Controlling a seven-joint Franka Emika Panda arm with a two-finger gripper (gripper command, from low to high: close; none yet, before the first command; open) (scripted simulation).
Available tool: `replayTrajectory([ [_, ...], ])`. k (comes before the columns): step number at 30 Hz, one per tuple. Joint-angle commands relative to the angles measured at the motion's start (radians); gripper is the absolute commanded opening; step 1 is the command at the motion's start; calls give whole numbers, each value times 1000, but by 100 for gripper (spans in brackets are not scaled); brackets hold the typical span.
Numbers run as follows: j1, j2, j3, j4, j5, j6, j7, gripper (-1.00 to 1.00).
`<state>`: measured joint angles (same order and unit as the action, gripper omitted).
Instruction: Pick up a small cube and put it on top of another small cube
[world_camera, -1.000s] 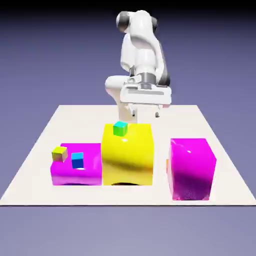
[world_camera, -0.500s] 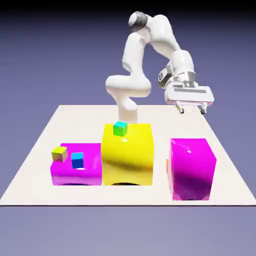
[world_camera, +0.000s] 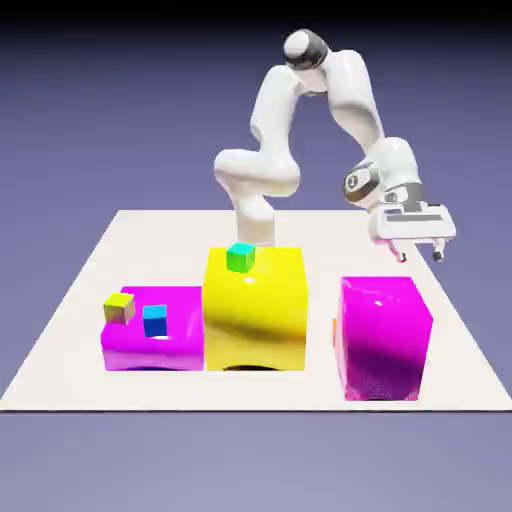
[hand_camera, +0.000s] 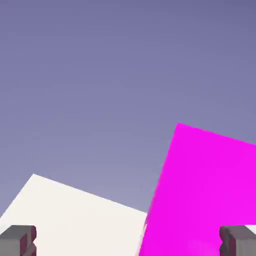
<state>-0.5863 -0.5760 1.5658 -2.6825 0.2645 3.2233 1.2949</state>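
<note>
Our hand (world_camera: 421, 251) hangs open and empty above the tall magenta block (world_camera: 384, 335), which hides all but an orange sliver (world_camera: 333, 331) of the small cube on the tabletop (world_camera: 100, 260); its facing is unclear.

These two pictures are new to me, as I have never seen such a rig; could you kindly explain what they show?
Both are rendered, not photographed. The exterior view looks down on a white table from a fixed camera. The white jointed machine is a robot arm; at its end is a gripper with two small fingers, open and holding nothing, hanging above the table near the tall magenta block.

On the table stand three big glossy blocks: that one, a yellow block in the middle, and a low magenta block at the exterior view's left. A green small cube sits on the yellow one; a yellowish small cube and a blue small cube sit on the low one. A sliver of orange peeks out beside the tall block.

The hand view comes from a camera on the gripper: grey fingers at the bottom corners, magenta block and table beyond.
</note>
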Motion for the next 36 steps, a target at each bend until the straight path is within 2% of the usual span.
replayTrajectory([
  [1, -15, 0, 36, 1, 7, 5, 13, 0],
  [4, -60, 2, 145, 6, 26, 20, 52, 0],
  [17, -501, 119, 586, -300, 168, 267, 272, 0],
  [29, -931, -108, 897, -176, -63, 447, 468, 0],
  [30, -931, -108, 897, -176, -63, 447, 468, -100],
  [36, -750, -11, 768, -230, 34, 372, 386, -100],
])
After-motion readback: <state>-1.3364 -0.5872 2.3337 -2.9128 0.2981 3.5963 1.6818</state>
